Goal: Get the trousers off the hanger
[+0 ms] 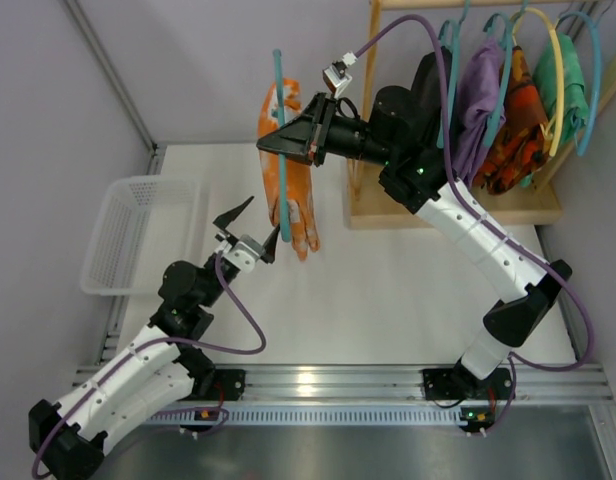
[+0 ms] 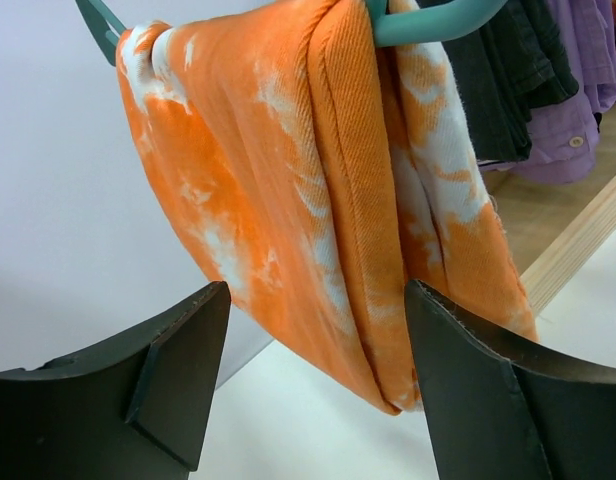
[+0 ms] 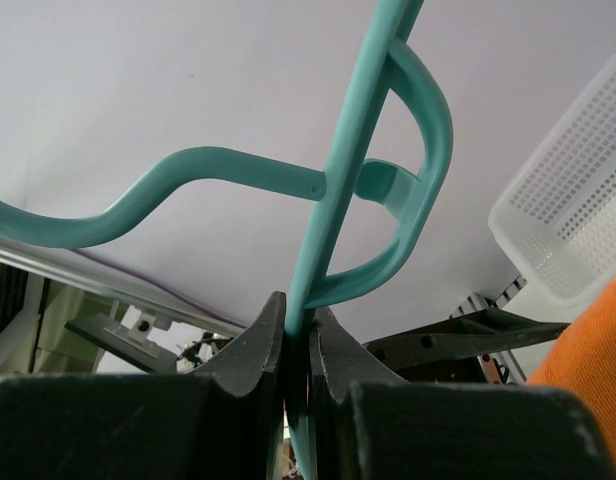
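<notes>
White plastic mesh basket (image 1: 138,235) sits far left on the white worktop (image 1: 388,300). Near it, the left hand (image 1: 258,222) is spread wide, fingers flanking the lower fold of the orange-and-white tie-dye trousers (image 2: 318,200), not yet closed on it. The trousers hang over the teal plastic hanger (image 1: 278,80), held above the worktop by the right hand (image 3: 298,330), pressed together on its stem. Step looks like lining up the grasp: next, pinch the fold and draw it off the bar.

Room lies beneath the trousers (image 1: 300,205), between basket (image 1: 108,245) and rack (image 1: 453,212).
</notes>
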